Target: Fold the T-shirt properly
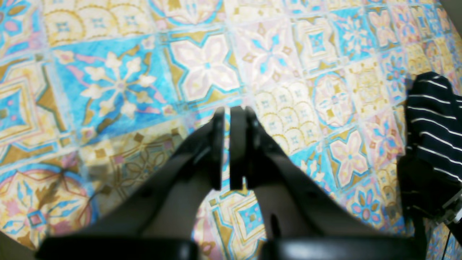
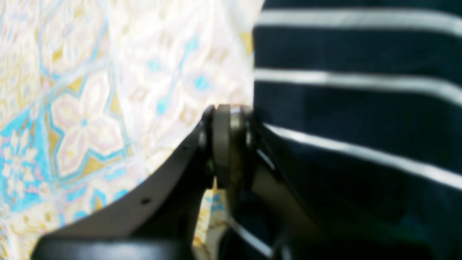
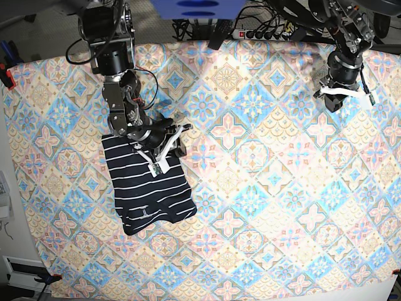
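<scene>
T-shirt (image 3: 147, 191): dark navy with thin white stripes, lying on the patterned cloth (image 3: 250, 213). Base view shows it as a compact, upright-running shape, longer than wide. Stripes run roughly crosswise on its body. Its end farther from the robot is uneven: a small dark fold or opening shows there, and one corner juts out toward the left arm's side. Layer count cannot be read.

Right gripper (image 2: 231, 148): over the T-shirt's robot-side part in the base view. In the right wrist view the fingertips are at the shirt's side edge, striped fabric on one side of them and floral tile print on the other. Fingers close together; view blurred. Cannot tell whether they are fully pressed together or have fabric pinched, nor whether they touch the shirt.

Right arm (image 3: 119, 75): reaches toward the T-shirt from the robot's side, partly hiding the shirt's near end.

Left gripper (image 1: 226, 148): well apart from the T-shirt, across the patterned cloth. Fingers drawn together to a thin slit, tile print visible through it; nothing pinched. The shirt appears only at the edge of the left wrist view.

Left arm (image 3: 351, 47): well to the side of the T-shirt, nearer the robot than the shirt's body.

Patterned cloth: pastel floral tiles, extending around the T-shirt and beneath both arms. Blue object (image 3: 200, 9): at the robot's side, beyond the shirt's near end.
</scene>
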Motion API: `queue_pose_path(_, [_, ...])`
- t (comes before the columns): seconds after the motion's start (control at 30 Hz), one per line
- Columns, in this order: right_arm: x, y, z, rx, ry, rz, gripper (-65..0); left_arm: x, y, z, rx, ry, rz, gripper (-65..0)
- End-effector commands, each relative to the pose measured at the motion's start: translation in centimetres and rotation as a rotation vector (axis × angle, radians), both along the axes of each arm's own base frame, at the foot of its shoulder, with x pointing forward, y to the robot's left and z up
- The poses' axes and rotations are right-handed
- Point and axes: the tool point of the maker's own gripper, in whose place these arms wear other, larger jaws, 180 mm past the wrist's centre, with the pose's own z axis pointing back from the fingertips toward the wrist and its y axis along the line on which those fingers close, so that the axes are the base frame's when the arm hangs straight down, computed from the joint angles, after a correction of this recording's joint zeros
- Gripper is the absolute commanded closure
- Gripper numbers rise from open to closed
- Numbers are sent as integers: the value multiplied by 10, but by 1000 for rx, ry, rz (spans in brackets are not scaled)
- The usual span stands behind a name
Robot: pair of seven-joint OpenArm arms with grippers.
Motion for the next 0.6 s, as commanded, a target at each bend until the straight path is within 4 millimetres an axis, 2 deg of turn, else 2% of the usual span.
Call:
queue_pose_path(0.0, [14, 2, 13, 12, -41, 0, -51, 5, 3, 9, 14, -37, 2, -16])
queue_pose_path(0.07, [16, 2, 18, 10, -52, 3, -51, 5, 3, 9, 17, -36, 1, -16])
queue_pose_path(0.13, [22, 3, 31, 9, -94, 7, -51, 5, 3, 10, 11, -41, 1, -16])
queue_pose_path(0.2, [13, 4, 41, -9, -109, 24, -51, 6, 3, 11, 10, -44, 0, -16])
queue_pose_path(0.27, [8, 4, 61, -22, -160, 37, -51, 6, 3, 11, 11, -45, 0, -16])
queue_pose_path(0.4, [-16, 5, 94, -49, -229, 57, -51, 5, 2, 11, 11, -45, -2, -16])
queue_pose_path(0.57, [-54, -19, 105, -133, -242, 83, -51, -11, 1, 5, 15, -3, -7, -16])
